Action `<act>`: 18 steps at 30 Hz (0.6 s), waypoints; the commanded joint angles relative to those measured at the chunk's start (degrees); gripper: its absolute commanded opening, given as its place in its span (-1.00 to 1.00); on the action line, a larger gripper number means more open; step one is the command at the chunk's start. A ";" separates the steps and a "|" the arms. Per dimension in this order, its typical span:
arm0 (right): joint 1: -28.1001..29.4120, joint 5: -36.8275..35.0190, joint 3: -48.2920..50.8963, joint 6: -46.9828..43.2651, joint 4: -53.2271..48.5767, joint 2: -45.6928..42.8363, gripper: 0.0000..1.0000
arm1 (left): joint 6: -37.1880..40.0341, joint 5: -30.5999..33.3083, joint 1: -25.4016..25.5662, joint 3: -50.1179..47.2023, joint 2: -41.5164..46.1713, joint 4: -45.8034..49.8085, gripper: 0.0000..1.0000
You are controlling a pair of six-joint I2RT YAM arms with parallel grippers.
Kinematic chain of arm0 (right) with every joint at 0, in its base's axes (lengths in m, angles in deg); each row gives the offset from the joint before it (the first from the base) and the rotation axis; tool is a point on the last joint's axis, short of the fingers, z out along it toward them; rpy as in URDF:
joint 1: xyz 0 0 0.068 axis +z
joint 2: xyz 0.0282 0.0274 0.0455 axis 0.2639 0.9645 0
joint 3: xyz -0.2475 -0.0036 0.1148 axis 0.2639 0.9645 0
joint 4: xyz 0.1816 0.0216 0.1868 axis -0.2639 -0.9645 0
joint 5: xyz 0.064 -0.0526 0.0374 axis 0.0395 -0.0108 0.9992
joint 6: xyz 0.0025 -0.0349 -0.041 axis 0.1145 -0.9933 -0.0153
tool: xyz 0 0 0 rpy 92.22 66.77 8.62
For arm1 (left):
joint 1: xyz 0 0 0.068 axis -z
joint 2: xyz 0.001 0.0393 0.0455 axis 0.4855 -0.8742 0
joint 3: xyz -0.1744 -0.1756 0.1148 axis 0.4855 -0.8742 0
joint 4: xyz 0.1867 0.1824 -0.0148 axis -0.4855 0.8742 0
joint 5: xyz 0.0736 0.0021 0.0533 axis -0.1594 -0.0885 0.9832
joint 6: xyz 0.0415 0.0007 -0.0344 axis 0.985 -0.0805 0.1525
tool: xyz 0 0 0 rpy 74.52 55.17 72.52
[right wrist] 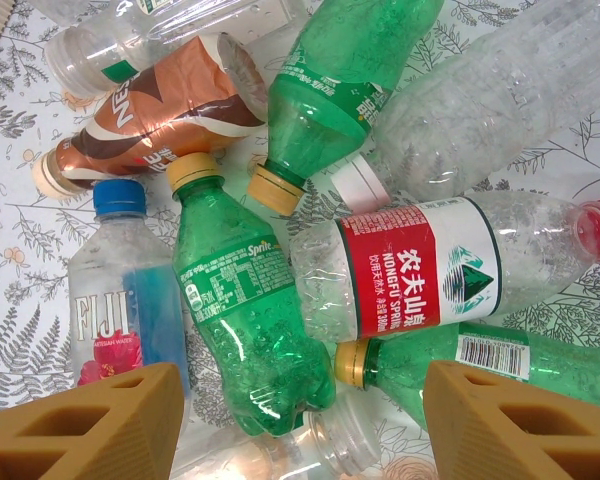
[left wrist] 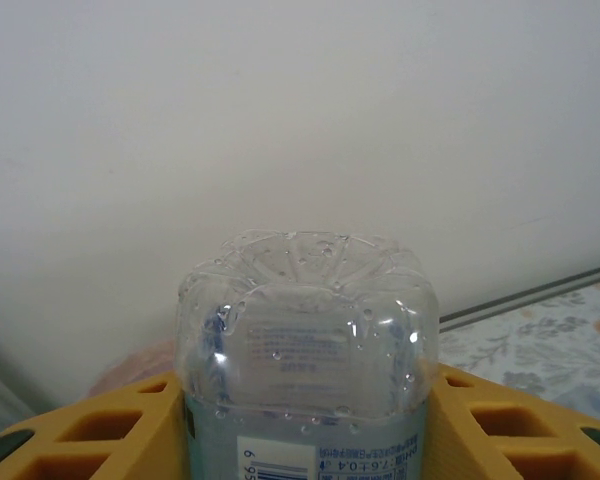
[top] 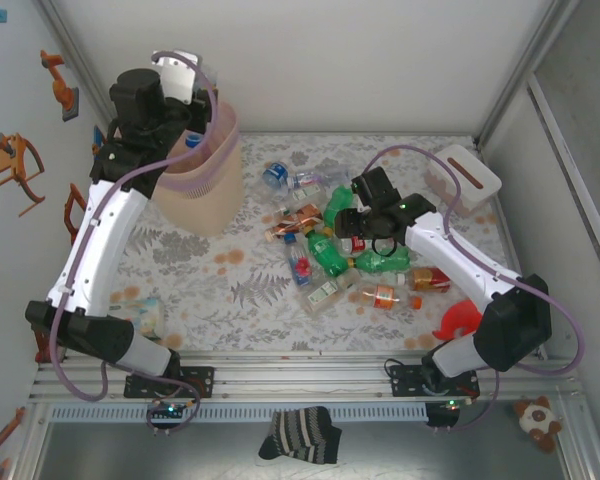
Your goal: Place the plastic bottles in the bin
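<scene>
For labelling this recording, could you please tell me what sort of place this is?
Probably a lab robot test cell: white panel walls in an aluminium frame, left arm and right arm bolted to a rail.

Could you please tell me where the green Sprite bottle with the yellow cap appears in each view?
Top external: the Sprite bottle lies slightly right of the picture's centre.
Right wrist: the Sprite bottle lies at lower centre, with its cap towards the top left.
Shared landmark: the FIJI bottle lies along its left side in both views.

The bin (top: 202, 195) stands left of the plastic bottles (top: 332, 255) heaped on the table (top: 230, 292).
</scene>
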 commanded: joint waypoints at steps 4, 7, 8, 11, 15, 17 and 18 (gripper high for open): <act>0.04 -0.26 -0.29 -0.02 0.10 -0.25 0.28 | 0.51 -1.71 -5.24 3.83 -5.72 5.65 0.02; 0.04 0.01 -0.42 -0.02 0.13 0.01 0.28 | -0.15 -3.23 -7.22 4.88 -9.24 7.81 0.02; 0.05 0.09 -0.55 -0.10 0.13 0.10 0.28 | -0.22 -3.27 -7.63 5.26 -10.38 8.48 0.02; 0.05 0.18 -0.77 -0.20 0.04 0.21 0.28 | -0.15 -3.76 -8.93 6.40 -14.28 10.96 0.00; 0.05 0.19 -0.91 -0.37 -0.05 0.33 0.28 | -0.40 -4.51 -9.99 7.62 -19.44 14.09 -0.02; 0.05 0.18 -1.03 -0.37 -0.14 0.39 0.29 | -0.63 -4.81 -10.19 7.38 -21.24 15.09 -0.03; 0.01 0.18 -1.04 -0.46 -0.15 0.36 0.29 | -0.75 -4.90 -10.28 7.08 -22.12 15.71 -0.03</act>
